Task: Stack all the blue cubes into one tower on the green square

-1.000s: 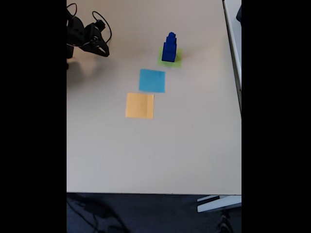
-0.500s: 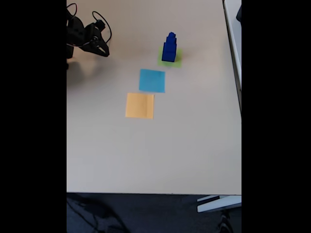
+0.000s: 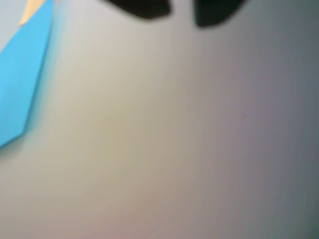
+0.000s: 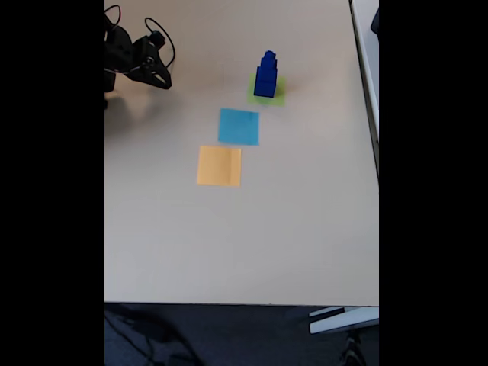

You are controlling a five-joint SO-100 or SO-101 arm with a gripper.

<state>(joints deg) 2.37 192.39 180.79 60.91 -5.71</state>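
1. A stepped column of solid dark blue cubes point(image 4: 265, 74), largest at the bottom and smallest on top, is seen in the fixed view standing upright on a thin, flat yellow-green square patch point(image 4: 276, 95) in the upper middle of the pale table top point(image 4: 290, 229).
2. The number of cubes in the tower cannot be counted with certainty at this size; no loose blue cube is seen elsewhere on the table, so the stacking is judged complete.
3. The black two-finger gripper point(image 4: 158, 75) is seen at the upper left of the fixed view, well apart from the tower and holding nothing. Two dark fingertips point(image 3: 144, 7) are seen at the top edge of the wrist view with bare table between them; the gripper is judged to be apart, not clamped.
4. A flat light-blue paper square point(image 4: 239, 126) and a flat orange paper square point(image 4: 219, 166) lie between the tower and the near edge, both bare.
5. The cubes are judged rigid, light and smooth-faced. Two opposite flat side faces would be the place for a grasp, one cube at a time.
6. The tower is judged easily toppled, the small top cubes most of all; a sideways touch should be avoided.
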